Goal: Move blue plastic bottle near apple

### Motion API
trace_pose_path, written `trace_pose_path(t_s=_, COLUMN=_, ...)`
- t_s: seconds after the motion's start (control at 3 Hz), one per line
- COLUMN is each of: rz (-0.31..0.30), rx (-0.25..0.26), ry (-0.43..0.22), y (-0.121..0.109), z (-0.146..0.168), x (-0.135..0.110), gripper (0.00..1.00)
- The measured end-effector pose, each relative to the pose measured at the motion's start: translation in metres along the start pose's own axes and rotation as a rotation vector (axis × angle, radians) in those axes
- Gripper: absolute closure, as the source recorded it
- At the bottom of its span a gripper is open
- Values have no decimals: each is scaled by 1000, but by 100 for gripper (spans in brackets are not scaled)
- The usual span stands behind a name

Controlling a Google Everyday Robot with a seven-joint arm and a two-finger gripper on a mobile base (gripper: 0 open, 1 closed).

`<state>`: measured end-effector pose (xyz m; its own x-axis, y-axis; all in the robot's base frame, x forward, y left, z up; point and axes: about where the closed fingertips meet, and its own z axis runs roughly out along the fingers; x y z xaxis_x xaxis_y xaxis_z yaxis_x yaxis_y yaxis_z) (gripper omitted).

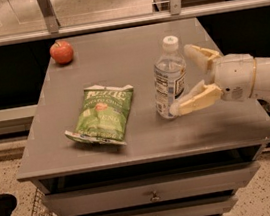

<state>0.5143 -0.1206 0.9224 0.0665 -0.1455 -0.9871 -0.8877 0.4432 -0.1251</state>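
Note:
The blue plastic bottle (169,78) stands upright on the grey table (117,57), right of centre, with a white cap and a blue-and-white label. The red apple (61,51) sits at the table's far left corner, well away from the bottle. My gripper (183,78) comes in from the right with its cream fingers open. The near fingertip is at the bottle's base and the far finger (196,54) is behind the bottle's upper part, so the bottle stands partly between them.
A green chip bag (101,114) lies flat left of the bottle, between it and the table's front left. A railing runs behind the table. Drawers (153,194) are below the tabletop.

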Motion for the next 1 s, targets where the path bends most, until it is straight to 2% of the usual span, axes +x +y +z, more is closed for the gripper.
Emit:
trace_pose_path(t_s=0.33, rz=-5, rx=-23, ry=-76, y=-1, z=16, x=-6, gripper=16)
trace_pose_path(t_s=0.67, rz=-4, rx=-53, ry=-98, y=0, z=33, x=-11, gripper=38)
trace_pose_path(t_s=1.0, rz=-6, rx=-57, ry=-98, y=2, z=34, x=-12, gripper=62)
